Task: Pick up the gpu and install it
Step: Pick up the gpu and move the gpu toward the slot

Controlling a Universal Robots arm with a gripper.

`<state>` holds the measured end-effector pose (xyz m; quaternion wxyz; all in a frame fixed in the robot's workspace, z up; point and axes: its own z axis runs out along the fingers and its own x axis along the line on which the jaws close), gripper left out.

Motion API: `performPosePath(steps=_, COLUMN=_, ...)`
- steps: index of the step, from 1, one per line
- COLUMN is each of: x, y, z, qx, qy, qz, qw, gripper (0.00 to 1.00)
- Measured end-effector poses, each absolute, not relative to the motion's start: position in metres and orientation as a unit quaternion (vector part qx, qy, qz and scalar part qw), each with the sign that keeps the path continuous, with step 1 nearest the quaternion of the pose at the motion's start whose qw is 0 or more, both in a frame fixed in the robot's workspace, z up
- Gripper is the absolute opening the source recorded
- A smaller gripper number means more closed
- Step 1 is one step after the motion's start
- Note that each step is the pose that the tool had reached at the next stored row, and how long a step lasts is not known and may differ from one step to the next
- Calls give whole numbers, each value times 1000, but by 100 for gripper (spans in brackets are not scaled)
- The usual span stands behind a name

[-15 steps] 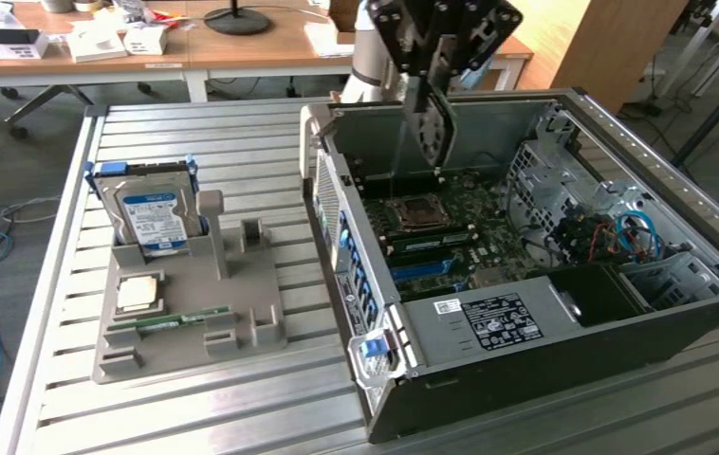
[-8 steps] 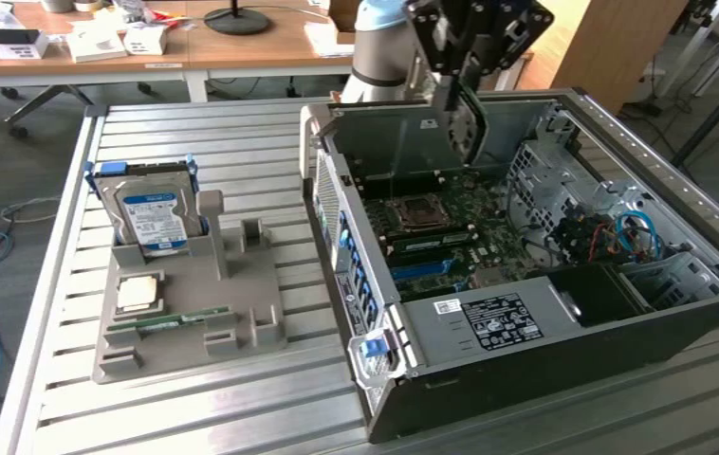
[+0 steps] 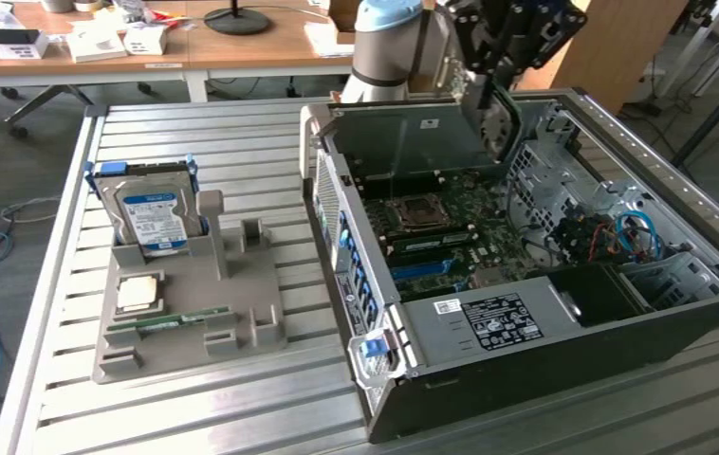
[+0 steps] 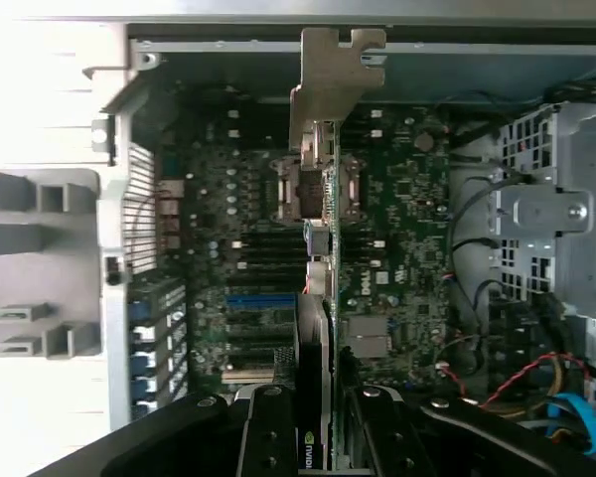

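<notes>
**Holding the graphics card (image 3: 502,118) over the open computer case (image 3: 549,379)**

Clamping both fingers (image 4: 270,437) on one end of the graphics card, gripping it firmly. Keeping the card edge-on in the wrist view, with its pale metal bracket (image 4: 335,84) at the end farthest from the fingers. Hanging it upright at the far end of the case in the exterior view. Hovering over the green motherboard (image 3: 454,227), roughly in line with the dark processor socket (image 3: 416,210). Sharing the slatted metal surface (image 3: 208,417) with a gray holder (image 3: 252,318), lying beside the case toward the exterior view's left. Carrying on that holder a hard drive (image 3: 151,213) standing on edge, a square processor chip (image 3: 140,292) lying flat and a narrow green memory stick (image 3: 170,320) just below the chip.
</notes>
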<state>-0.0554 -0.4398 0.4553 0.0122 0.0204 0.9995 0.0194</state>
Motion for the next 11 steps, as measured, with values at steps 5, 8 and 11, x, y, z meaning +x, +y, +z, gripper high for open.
performPosePath(steps=5, x=-33, y=-440, z=455, qx=20, qy=1000, qz=20, qw=12, gripper=27)
performPosePath(steps=8, x=-19, y=-440, z=455, qx=20, qy=1000, qz=20, qw=12, gripper=27)
performPosePath(steps=11, x=-5, y=-440, z=455, qx=20, qy=1000, qz=21, qw=12, gripper=27)
